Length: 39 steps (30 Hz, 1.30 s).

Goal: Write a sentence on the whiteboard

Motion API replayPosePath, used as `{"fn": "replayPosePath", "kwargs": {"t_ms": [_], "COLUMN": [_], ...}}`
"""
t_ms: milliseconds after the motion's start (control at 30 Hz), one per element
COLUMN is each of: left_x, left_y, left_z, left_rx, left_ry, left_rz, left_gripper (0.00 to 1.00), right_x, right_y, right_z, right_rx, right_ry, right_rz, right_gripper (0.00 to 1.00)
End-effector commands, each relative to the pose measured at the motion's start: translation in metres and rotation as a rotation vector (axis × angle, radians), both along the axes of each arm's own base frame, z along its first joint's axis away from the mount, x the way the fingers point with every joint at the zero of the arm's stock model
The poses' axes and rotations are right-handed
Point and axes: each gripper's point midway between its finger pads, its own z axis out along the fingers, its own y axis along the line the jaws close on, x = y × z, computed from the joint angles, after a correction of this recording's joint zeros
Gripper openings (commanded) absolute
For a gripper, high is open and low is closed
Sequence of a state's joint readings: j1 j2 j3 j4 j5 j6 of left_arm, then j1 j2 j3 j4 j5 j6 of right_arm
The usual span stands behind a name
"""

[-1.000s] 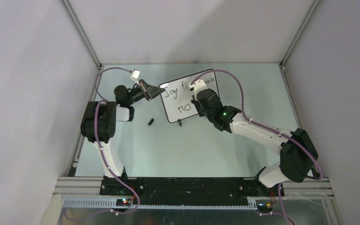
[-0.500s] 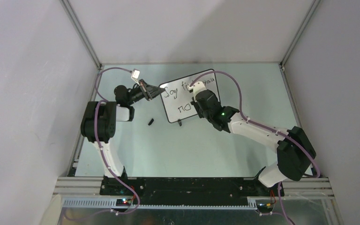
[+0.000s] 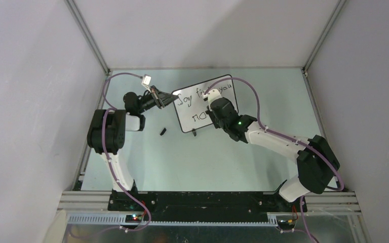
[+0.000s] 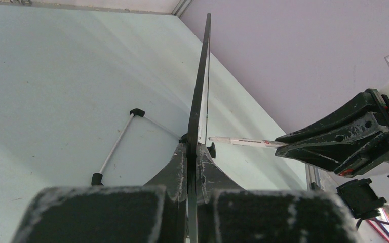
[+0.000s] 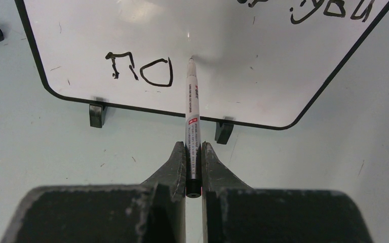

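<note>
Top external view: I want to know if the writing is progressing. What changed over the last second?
The right arm swung its elbow slightly left, lowering the right gripper and its marker a little at the whiteboard. Nothing was taken or released. The left gripper stays shut on the board's edge; the sentence and the cap on the table look unchanged.

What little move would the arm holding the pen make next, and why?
Probably a short stroke rightward for the next letter: the right pincer is shut on the marker, its tip at the whiteboard just right of "no" in the sentence, with bare board beyond.
</note>
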<state>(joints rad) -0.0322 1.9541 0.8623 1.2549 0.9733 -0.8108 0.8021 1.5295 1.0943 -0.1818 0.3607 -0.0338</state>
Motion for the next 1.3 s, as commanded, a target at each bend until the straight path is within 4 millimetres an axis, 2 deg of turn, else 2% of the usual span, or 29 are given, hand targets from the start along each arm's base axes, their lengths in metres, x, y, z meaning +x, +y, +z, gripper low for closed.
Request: {"fn": "replayPosePath", "kwargs": {"t_ms": [0, 700, 1267], "left_x": [-0.004, -0.005, -0.005], "left_y": [0.001, 0.001, 0.001], "left_z": [0.014, 0.015, 0.015], "left_rx": [0.025, 0.025, 0.025], "left_ry": [-0.097, -0.099, -0.099], "left_rz": [-0.015, -0.016, -0.015], "left_gripper": [0.0, 0.0, 0.0], "right_x": [0.008, 0.018, -0.002], "right_y": [0.003, 0.003, -0.01], "right_z": [0.005, 0.003, -0.021], "right_rx": [0.024, 0.01, -0.093], "right_ry": [-0.024, -0.022, 0.049], "right_rz": [-0.008, -0.019, -0.018], "right_gripper": [0.0, 0.0, 0.0]}}
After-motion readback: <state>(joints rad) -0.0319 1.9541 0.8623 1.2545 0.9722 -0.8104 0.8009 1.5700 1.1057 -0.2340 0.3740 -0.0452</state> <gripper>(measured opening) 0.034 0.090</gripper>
